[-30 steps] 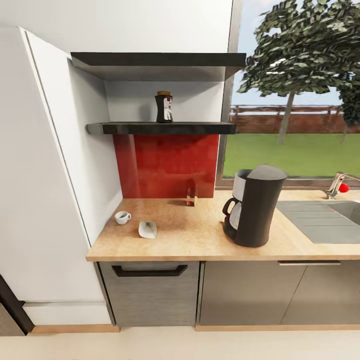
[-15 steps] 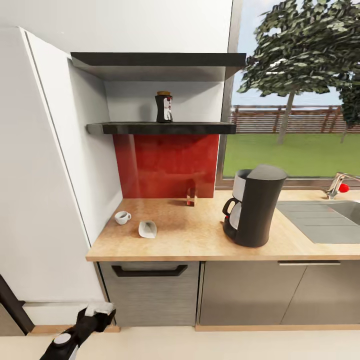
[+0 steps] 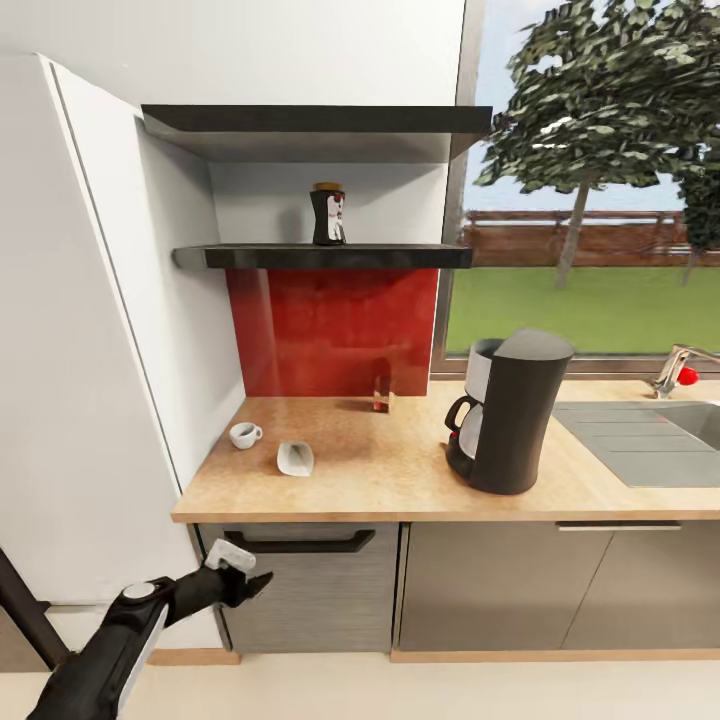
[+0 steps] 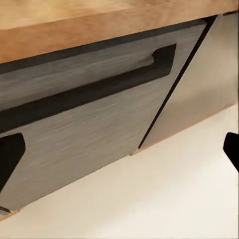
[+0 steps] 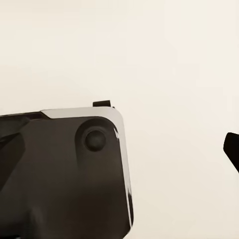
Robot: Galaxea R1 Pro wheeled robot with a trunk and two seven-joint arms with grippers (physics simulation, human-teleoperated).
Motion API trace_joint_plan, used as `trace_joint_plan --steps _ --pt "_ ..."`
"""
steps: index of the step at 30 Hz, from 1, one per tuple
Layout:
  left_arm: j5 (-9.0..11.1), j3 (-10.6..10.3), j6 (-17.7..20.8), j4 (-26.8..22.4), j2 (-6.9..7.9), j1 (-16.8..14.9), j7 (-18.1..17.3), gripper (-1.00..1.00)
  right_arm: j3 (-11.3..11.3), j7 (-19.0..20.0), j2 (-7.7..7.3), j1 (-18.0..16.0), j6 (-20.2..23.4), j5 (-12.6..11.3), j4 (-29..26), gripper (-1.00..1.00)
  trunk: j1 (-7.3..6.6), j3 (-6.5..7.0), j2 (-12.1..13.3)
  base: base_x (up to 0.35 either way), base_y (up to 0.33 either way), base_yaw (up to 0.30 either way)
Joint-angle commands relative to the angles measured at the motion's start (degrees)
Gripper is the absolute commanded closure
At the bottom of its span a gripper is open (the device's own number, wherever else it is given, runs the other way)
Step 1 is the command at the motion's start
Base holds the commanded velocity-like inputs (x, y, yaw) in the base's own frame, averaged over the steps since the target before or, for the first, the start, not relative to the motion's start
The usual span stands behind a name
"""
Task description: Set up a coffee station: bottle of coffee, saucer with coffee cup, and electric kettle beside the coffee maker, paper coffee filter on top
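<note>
Facing you is the long light beige wood-grain kitchen countertop [image 3: 400, 480], set above dark grey cabinet fronts [image 3: 300, 590]. On it, right of centre, the tall black coffee maker [image 3: 512, 410] with its rounded top and glass carafe stands upright. Well to its left, near the white side wall, you have the tiny white coffee cup [image 3: 243, 435] sitting directly on the worktop, and just beside it the small pale grey-white paper coffee filter [image 3: 295, 458] lying on its side. A small dark object [image 3: 381, 392] stands at the back against the red splashback [image 3: 335, 330]; it is too small to identify. Above the splashback, the thin dark kitchen shelf [image 3: 325, 257] carries the small dark waisted bottle of coffee [image 3: 328, 214] with its tan lid, upright near the middle. At the far right, an inset steel sink [image 3: 650, 440] and a tap [image 3: 675, 370] sit below a window.

Your left gripper [image 3: 245, 583] is low, in front of the grey drawer front with the black recessed handle [image 3: 298, 543], below the counter edge. In the left wrist view its dark fingertips [image 4: 10, 154] sit wide apart at opposite edges, jaws spread, holding nothing.

In the right wrist view, one dark fingertip [image 5: 232, 147] shows over pale floor [image 5: 164, 59] and a dark robot body part [image 5: 64, 174]; you cannot tell whether that claw is open or closed.
</note>
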Motion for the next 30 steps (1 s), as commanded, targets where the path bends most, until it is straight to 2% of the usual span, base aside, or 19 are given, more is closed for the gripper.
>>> trace_joint_plan --steps 1,5,6,7,12,13,14,16,17,19,25,30 --pt "-0.33 0.10 2.10 -1.06 -0.04 -0.85 -1.93 -1.00 0.04 0.07 0.00 -0.02 -0.23 -0.56 0.06 -1.00 0.02 -0.03 -0.04 0.000 0.000 0.000" --pt "-0.28 0.02 6.25 -2.56 -0.20 -3.98 -6.26 -1.00 0.08 0.07 0.05 -0.02 -0.23 -0.56 0.06 -1.00 0.02 -0.03 -0.04 0.000 0.000 0.000" --pt "-0.27 0.01 7.98 -2.82 -0.34 -5.76 -7.88 -1.00 0.08 0.07 0.06 -0.02 -0.23 -0.56 0.06 -1.00 0.02 -0.03 -0.04 0.000 0.000 0.000" --pt "-0.28 0.00 10.69 -3.01 -0.58 -8.96 -9.14 -1.00 0.08 0.06 0.07 -0.02 -0.23 -0.56 0.07 -1.00 0.02 -0.03 -0.04 0.000 0.000 0.000" --pt "-0.51 0.06 13.28 -3.07 -0.85 -13.38 -9.20 -1.00 0.09 0.07 0.07 -0.02 -0.26 -0.56 0.07 -1.00 0.02 -0.03 -0.04 0.000 0.000 0.000" --pt "-0.55 0.09 13.54 -3.03 -0.86 -14.23 -8.85 -1.00 0.10 0.07 0.07 -0.02 -0.28 -0.56 0.07 -1.00 0.02 -0.03 -0.04 0.000 0.000 0.000" --pt "-0.58 0.12 13.81 -2.83 -0.90 -15.53 -6.81 -1.00 0.14 0.07 0.06 -0.02 -0.33 -0.54 0.07 -1.00 0.02 -0.03 -0.04 0.000 0.000 0.000" --pt "-0.58 0.06 13.92 -2.61 -0.96 -16.17 -2.93 -1.00 0.23 0.07 0.07 -0.02 -0.37 -0.50 0.05 -1.00 0.02 -0.03 -0.04 0.000 0.000 0.000" --pt "-0.47 -0.15 13.89 -2.14 -0.87 -16.36 3.37 -1.00 0.27 0.07 0.03 -0.02 -0.40 -0.48 -0.06 -1.00 0.02 -0.03 -0.04 0.000 0.000 0.000" --pt "-1.07 -0.32 13.64 -1.51 -0.69 -16.12 5.50 -1.00 0.28 0.07 0.02 -0.02 -0.40 -0.47 -0.17 -1.00 0.02 -0.03 -0.04 0.000 0.000 0.000" --pt "-4.60 -0.26 13.16 -1.04 -0.56 -15.81 5.98 -1.00 0.26 0.13 0.00 -0.02 -0.40 -0.47 -0.18 -1.00 0.02 -0.03 -0.04 0.000 0.000 0.000" --pt "-5.41 -0.19 13.04 -0.66 -0.41 -15.75 6.04 -1.00 0.06 0.14 -0.01 -0.02 -0.43 -0.50 -0.12 -1.00 0.02 -0.03 -0.04 0.084 0.000 0.000"
